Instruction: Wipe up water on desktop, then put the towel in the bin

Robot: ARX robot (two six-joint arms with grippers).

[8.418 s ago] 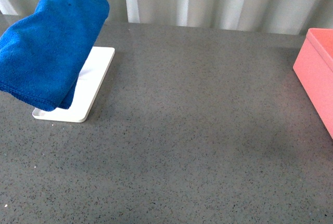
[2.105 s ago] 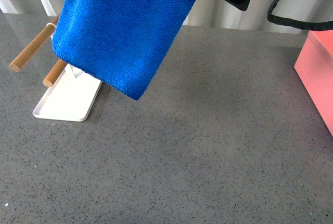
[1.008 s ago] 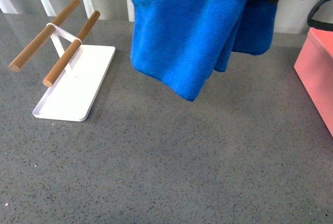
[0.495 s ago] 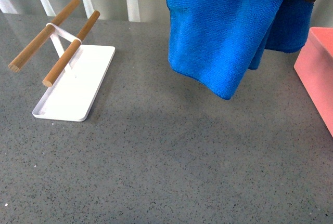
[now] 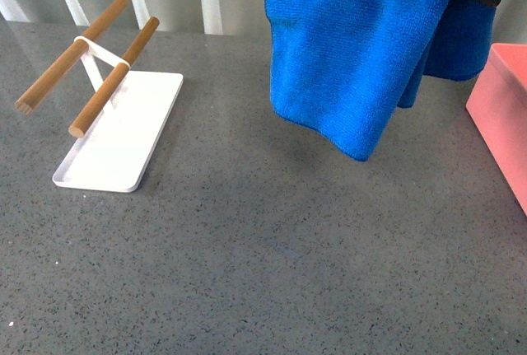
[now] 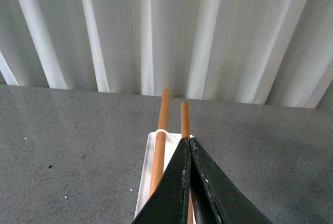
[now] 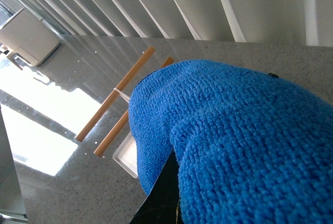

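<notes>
The blue towel hangs from the top right of the front view, well above the dark speckled desktop; its lowest corner dangles near the middle right. My right gripper is shut on the towel, and the fluffy cloth hides all but one black finger. The pink bin stands at the right edge, just beside the hanging cloth. My left gripper is shut on nothing, short of the white tray. I cannot make out any water on the desktop.
A flat white tray with two wooden bars on a stand sits at the left of the desktop. A white ribbed wall runs along the back edge.
The towel was lifted off the wooden bars and carried right across the desktop to beside the bin. In the last half second it has barely shifted.
</notes>
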